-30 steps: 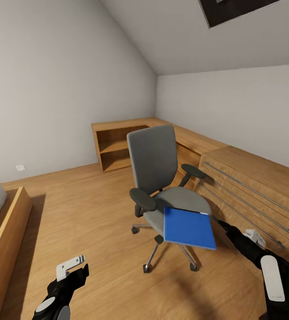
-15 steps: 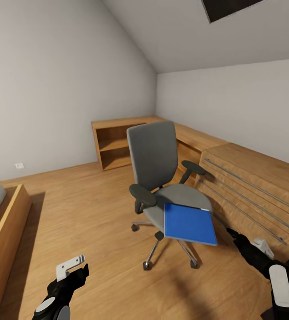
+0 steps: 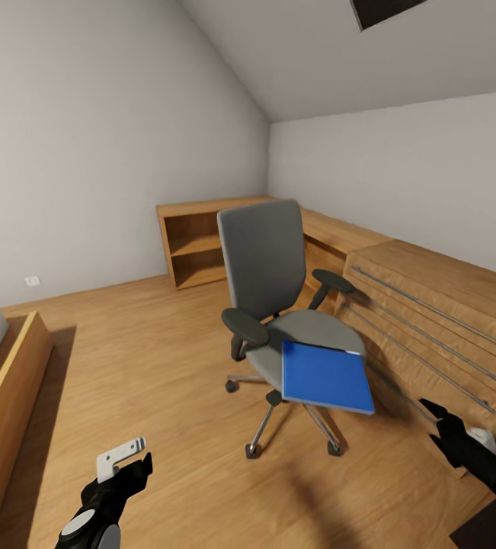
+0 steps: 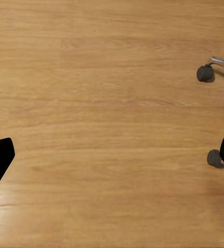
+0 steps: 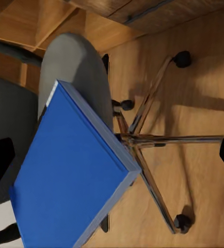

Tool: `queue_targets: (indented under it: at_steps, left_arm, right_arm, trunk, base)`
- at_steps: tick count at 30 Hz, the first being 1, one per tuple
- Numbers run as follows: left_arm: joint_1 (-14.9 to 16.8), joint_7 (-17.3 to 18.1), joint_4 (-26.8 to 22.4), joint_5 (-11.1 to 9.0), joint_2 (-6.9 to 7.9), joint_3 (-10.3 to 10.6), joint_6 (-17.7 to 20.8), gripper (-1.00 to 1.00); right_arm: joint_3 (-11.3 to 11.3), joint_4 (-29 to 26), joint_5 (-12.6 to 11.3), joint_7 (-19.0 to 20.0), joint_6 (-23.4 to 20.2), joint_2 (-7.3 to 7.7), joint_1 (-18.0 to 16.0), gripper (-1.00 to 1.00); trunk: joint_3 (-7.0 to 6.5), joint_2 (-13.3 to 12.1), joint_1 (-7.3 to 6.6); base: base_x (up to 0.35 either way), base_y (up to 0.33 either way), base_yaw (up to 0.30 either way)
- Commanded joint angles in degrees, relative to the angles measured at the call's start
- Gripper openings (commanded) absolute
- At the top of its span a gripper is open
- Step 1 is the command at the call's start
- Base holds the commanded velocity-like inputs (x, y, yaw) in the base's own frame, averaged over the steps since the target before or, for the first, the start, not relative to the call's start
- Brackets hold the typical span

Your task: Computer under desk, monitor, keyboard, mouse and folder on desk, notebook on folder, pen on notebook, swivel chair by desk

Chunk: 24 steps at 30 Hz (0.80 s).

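Folder (image 3: pixel 326 377) first: you have the thin, flat, bright blue rectangle lying on the front of the swivel chair (image 3: pixel 267 267), just right of the head view's centre, with its near edge jutting out past the padded grey seat. In the right wrist view the same folder (image 5: pixel 70 173) shows a smooth, matte cover and a paler blue spine edge, and it overhangs the rounded seat above the chrome star base. That base has slim, shiny metal legs ending in small dark castors, and the tall grey back and black curved armrests stand upright in the middle of the head view. Your right gripper (image 3: pixel 461 438) sits low at the right edge of the head view, black, near the wooden chest of drawers (image 3: pixel 430 305) with its long thin metal rails, and well apart from the folder; its two dark finger tips lie at opposite edges of the right wrist view, so the jaws stand wide apart with nothing between them. Your left gripper (image 3: pixel 122 461) hangs at the lower left of the head view, black with a white plate, over bare wood-grain plank floor (image 3: pixel 164 366); its finger tips also sit at opposite edges of the left wrist view, spread and empty, with two castors at that frame's right side. A low open wooden shelf unit (image 3: pixel 194 248) stands against the far wall.
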<state>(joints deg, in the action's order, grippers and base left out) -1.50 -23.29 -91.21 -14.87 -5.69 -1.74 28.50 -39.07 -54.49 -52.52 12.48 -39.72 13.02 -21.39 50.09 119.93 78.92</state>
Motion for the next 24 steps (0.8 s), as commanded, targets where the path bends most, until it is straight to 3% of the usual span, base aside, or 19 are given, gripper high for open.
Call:
queue_targets:
  at_steps: [1, 7, 24]
  left_arm:
    - [0.0, -0.3, -0.1, -0.6, -0.03, 0.0, 0.1, 1.00]
    - [0.0, -0.4, 0.0, -0.6, -0.03, 0.0, 0.2, 1.00]
    - [0.0, -0.4, 0.1, -0.6, -0.03, 0.0, 0.2, 1.00]
  right_arm:
    - [-0.1, 0.7, -0.6, 0.2, -0.4, 0.42, -0.1, 1.00]
    - [0.0, 3.3, -2.8, 1.1, -1.0, 2.13, -0.1, 1.00]
    - [0.4, 4.4, -3.3, 12.1, -10.0, 2.45, -0.1, 1.00]
  trunk:
    - [0.22, 0.4, 0.22]
    - [1.30, 2.8, 1.54]
    - [4.35, 9.7, 5.27]
  base:
    - [0.000, 0.000, 0.000]
    - [0.000, 0.000, 0.000]
    - [0.000, 0.000, 0.000]
